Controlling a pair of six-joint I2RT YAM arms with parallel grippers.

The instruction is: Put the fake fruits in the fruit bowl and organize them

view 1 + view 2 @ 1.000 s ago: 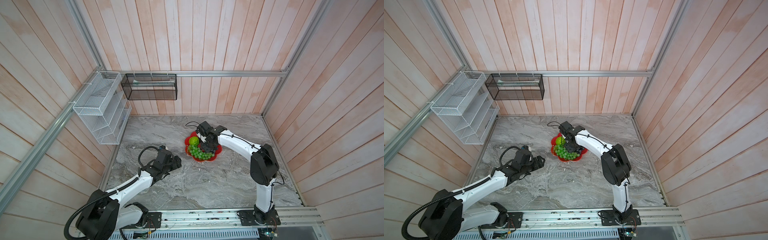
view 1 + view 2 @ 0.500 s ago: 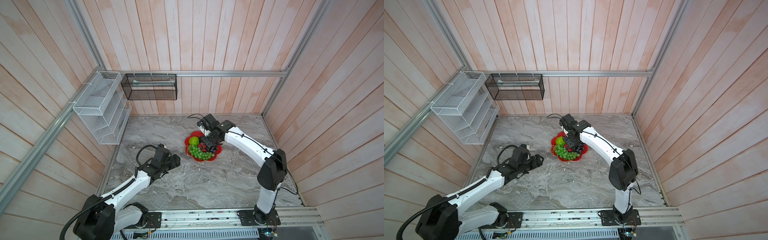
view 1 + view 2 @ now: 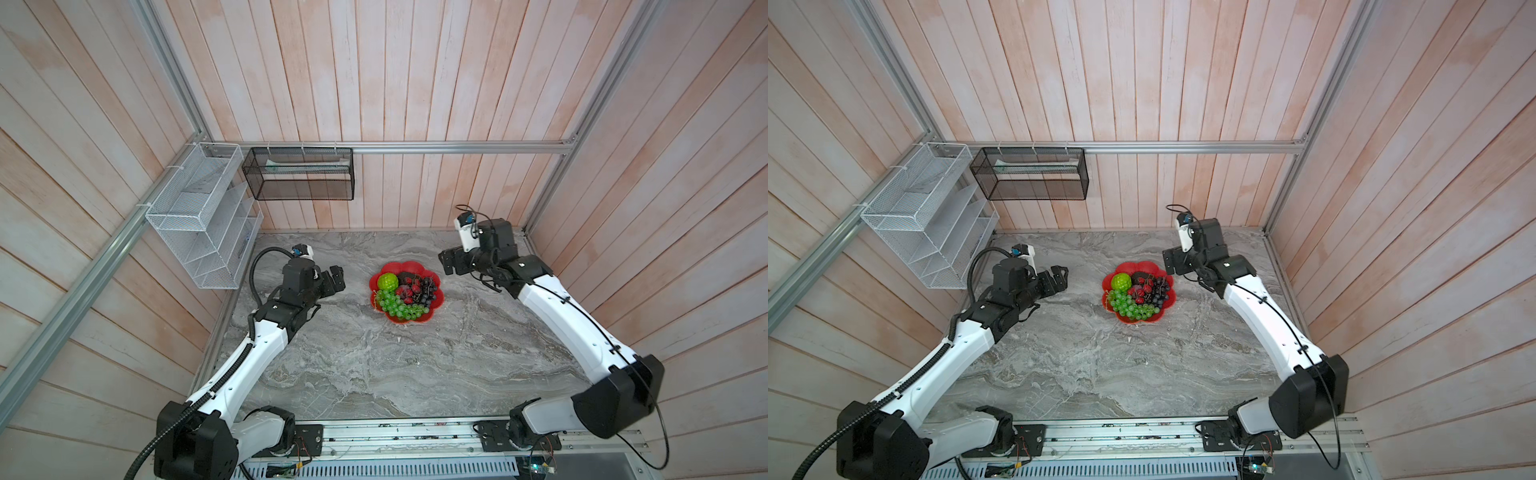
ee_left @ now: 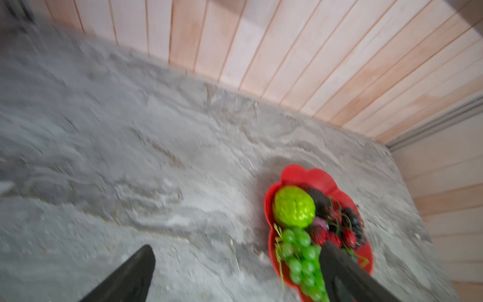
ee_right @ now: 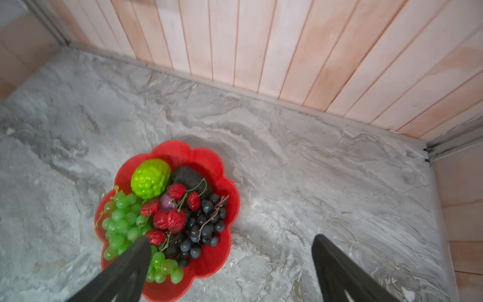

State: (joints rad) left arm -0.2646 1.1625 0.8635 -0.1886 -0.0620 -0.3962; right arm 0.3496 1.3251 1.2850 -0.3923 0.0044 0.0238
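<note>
- The fruit bowl (image 3: 411, 266), nearer the marble surface's (image 3: 374, 365) back edge, holds the fake fruits (image 3: 405, 297).
- The left gripper (image 3: 336, 277) is spread wide and empty.
- The right gripper (image 3: 448, 264) is spread wide and empty.

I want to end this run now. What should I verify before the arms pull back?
1. Left end effector open, empty: ok.
2. Right end effector open, empty: ok.
3. Both beside the fruit bowl, not touching: ok.
4. Lime-green ball, dark grape bunch, red berries in bowl: ok.
5. Green grape bunch fully inside rim: cannot tell; it covers the edge.
6. No fruit seen on table: ok.
</note>
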